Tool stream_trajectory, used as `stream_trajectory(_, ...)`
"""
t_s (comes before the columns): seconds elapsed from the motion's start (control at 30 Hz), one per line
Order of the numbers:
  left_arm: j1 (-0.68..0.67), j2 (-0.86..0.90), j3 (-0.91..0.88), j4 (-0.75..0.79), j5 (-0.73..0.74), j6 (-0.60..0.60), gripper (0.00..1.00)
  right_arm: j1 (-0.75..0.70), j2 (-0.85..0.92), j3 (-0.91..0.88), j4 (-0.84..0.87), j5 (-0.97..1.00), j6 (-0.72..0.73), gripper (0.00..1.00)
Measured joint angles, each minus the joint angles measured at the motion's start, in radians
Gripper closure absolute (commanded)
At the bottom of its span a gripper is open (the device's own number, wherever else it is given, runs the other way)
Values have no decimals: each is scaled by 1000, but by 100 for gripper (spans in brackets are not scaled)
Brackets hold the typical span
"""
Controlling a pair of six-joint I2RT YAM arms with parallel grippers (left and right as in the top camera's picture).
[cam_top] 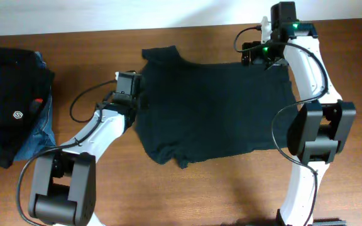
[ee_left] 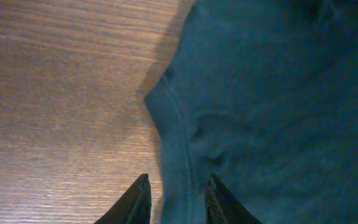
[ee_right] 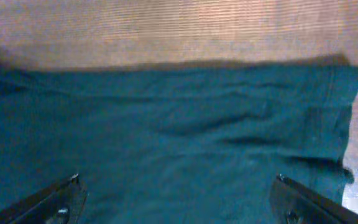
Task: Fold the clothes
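T-shirt [cam_top: 212, 107] flat on wooden table [cam_top: 200, 194]; left claw [ee_left: 178, 182] narrow astride hem [ee_left: 178, 149], grip unclear; right claw [ee_right: 178, 182] wide, empty

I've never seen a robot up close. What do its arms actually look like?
The left arm and right arm have smooth white links between chunky black joint housings. Thin black cables loop alongside. Small green lights glow near the right wrist. The left end effector and right end effector each have two dark, pointed fingers.
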Motion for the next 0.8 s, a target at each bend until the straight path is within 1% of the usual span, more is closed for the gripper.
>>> stream_trajectory(0.07,11,0,0,-1,13,32,72,0,0,2,-42,-8,17,1)
stream_trajectory(0.17,11,12,0,21,29,63,73,0,0,2,-58,-13,21,1)
stream_trajectory(0.23,11,53,0,61,89,79,78,0,0,2,-61,-13,23,1)
stream_trajectory(0.4,11,114,0,75,164,83,78,0,0,2,-61,-13,25,1)
stream_trajectory(0.5,11,135,0,91,186,93,77,0,0,2,-61,-13,25,1)
stream_trajectory(0.7,10,151,1,116,190,107,77,0,0,2,-61,-13,25,1)
stream_trajectory(0.8,3,161,18,101,151,108,77,0,0,2,-61,-13,26,1)
